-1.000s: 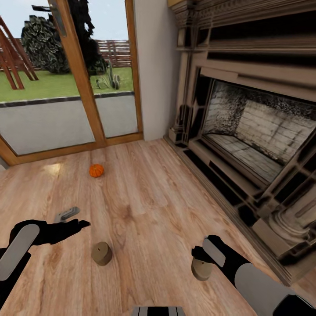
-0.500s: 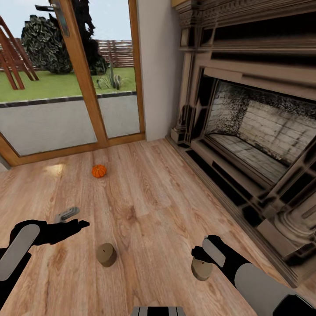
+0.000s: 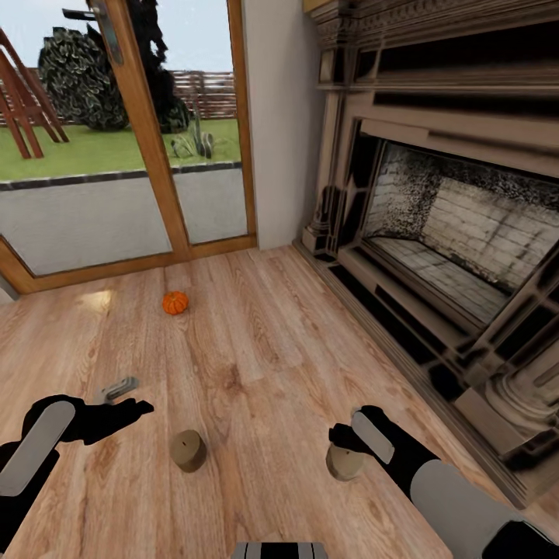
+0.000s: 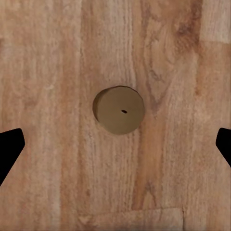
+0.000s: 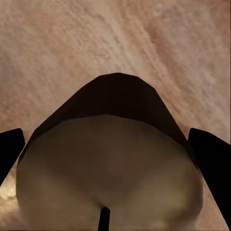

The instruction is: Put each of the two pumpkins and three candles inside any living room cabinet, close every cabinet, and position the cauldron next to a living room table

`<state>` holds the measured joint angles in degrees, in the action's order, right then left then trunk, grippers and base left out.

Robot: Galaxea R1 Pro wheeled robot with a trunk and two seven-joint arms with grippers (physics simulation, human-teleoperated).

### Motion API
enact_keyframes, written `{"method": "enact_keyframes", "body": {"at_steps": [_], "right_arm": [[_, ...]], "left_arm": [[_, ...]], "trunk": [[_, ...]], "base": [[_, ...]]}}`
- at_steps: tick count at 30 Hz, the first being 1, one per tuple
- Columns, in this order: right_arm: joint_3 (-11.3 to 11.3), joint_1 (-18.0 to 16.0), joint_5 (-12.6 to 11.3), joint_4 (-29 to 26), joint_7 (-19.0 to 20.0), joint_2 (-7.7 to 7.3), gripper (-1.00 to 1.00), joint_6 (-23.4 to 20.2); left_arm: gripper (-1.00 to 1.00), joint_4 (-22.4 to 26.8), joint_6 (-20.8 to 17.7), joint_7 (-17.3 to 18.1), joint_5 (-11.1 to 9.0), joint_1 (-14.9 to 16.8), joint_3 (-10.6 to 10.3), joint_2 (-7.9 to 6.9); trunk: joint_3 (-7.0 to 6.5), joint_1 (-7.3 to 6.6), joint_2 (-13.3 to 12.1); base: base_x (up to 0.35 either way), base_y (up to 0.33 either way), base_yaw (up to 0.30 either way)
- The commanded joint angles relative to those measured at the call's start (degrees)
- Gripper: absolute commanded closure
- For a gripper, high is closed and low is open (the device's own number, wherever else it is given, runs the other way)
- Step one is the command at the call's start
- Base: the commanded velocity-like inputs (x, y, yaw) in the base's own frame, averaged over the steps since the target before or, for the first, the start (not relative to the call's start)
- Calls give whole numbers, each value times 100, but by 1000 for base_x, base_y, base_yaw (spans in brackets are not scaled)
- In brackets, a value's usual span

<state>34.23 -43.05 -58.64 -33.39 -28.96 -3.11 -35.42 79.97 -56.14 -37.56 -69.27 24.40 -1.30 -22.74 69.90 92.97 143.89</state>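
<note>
1. Candles: one tan candle (image 3: pixel 344 462) is gripped in my right jaws (image 3: pixel 341 450), low over the wood floor (image 3: pixel 264 349); the right wrist view has its wick end bulging between the fingertips. A second candle (image 3: pixel 189 450) stands free on the floor, and it shows centred under my left jaws (image 3: pixel 136 407), which are spread wide and grasp nothing.
2. Pumpkin (image 3: pixel 175 302) sits on the floor well ahead, near the glass door (image 3: pixel 93 202).
3. Risk, my judgement: the held candle seems caught near its top, so a quick swing could tilt or drop it, and it would roll.
4. Change from 0.5 s ago: left arm slightly lower, right jaws shifted left with the candle; second candle and pumpkin unmoved.
</note>
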Motion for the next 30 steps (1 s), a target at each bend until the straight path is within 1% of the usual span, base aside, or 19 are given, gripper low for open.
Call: {"method": "enact_keyframes", "body": {"at_steps": [1, 6, 23, 27, 30], "right_arm": [[44, -46, -51, -62, -59, -8, 100, -83], [41, -140, -71, -141, -65, -5, 100, -173], [17, -226, -68, -246, -18, -35, 100, -158], [21, -251, -41, -254, -19, -12, 100, -159], [22, -255, -23, -255, -21, -7, 100, -158]], "left_arm": [[-100, 6, -2, -60, -57, 3, -6, -4], [-100, 15, -2, -53, -60, 3, -2, 4], [-100, 87, -2, 25, -84, 3, -41, 19], [-100, 31, 2, 29, -73, 3, -33, 66], [-100, 48, 4, 32, -78, 3, 3, 74]], "trunk": [[6, -1, 2], [6, -1, 2], [6, -1, 2], [6, -1, 2], [6, -1, 2]], "base": [[0, 0, 0], [0, 0, 0], [0, 0, 0], [0, 0, 0], [0, 0, 0]]}}
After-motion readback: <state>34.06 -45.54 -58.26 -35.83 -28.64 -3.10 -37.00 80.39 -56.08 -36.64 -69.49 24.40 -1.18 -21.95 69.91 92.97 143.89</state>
